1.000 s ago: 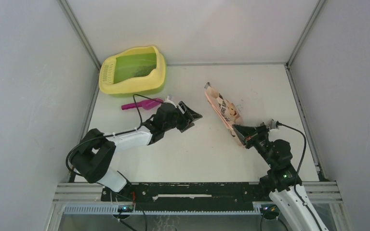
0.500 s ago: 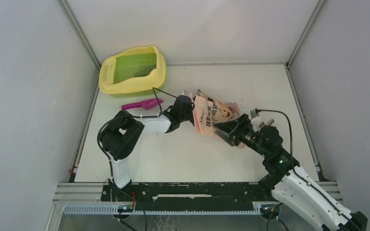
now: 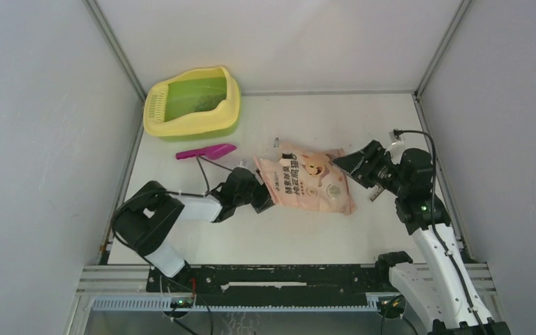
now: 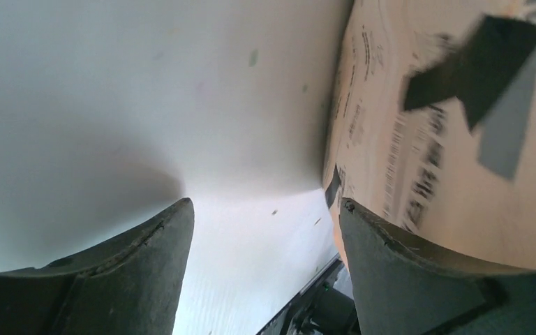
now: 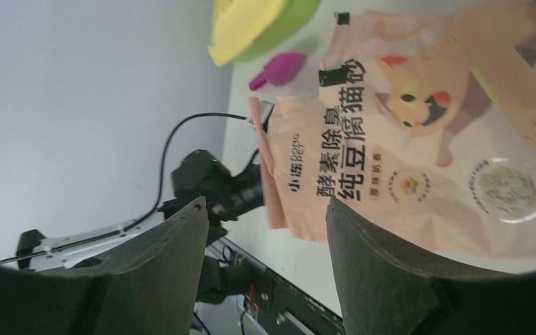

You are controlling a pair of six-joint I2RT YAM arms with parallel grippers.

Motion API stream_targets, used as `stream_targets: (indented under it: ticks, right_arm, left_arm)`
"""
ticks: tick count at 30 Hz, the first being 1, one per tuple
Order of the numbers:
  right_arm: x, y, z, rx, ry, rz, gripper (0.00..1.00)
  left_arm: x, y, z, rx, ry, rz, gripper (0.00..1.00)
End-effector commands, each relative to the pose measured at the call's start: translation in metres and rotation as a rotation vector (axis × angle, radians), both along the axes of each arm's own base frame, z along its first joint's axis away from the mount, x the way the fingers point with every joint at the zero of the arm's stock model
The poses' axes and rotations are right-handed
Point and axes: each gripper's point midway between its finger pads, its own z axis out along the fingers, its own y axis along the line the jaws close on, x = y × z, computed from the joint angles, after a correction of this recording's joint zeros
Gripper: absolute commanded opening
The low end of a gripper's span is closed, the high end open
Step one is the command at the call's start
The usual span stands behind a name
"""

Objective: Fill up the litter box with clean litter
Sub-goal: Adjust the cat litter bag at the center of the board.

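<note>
Overhead view of a white table (image 3: 286, 237). The litter box (image 3: 232, 98) sits in the far left corner, hard against the left wall (image 3: 49, 139) and close to the back wall, with its grille end toward the left. A faint greyish smudge in its green basin may be litter (image 3: 208, 105), though I cannot be sure. A flat pink bag (image 3: 310, 185) lies face up mid-table, and a magenta scoop (image 3: 206, 151) lies between it and the box. My left gripper (image 3: 262, 195) rests low at the bag's left edge with its fingers spread and nothing between them. In its wrist view the bag edge lies just beside one finger. My right gripper (image 3: 352, 162) hovers by the bag's far right corner, also spread and empty. I judge the bag soft, slack and slippery, its loose contents likely to shift and sag. I would pinch it near a corner or top seam, with the other gripper supporting the bottom. The middle of the table gives free room. The box's corner is tight, so I would come in over its near rim. The scoop lies in the left arm's path.
</note>
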Motion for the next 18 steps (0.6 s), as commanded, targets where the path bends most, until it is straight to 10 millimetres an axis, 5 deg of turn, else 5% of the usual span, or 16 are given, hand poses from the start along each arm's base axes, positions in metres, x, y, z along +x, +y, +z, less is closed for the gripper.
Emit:
stream_targets:
  ticks: [1,11,18]
  right_arm:
    - [-0.004,0.004,-0.018,-0.049,0.012,0.071,0.7]
    - [0.002,0.006,-0.043,-0.055,0.058,0.083,0.69]
    - [0.0,0.01,-0.046,-0.045,0.06,0.091,0.69]
  left_arm:
    - [-0.014,0.026,0.018,-0.046,-0.026,0.073,0.8]
    - [-0.082,0.058,0.011,-0.075,0.043,0.13,0.77]
    - [-0.095,0.1,0.014,-0.092,0.008,0.264,0.66]
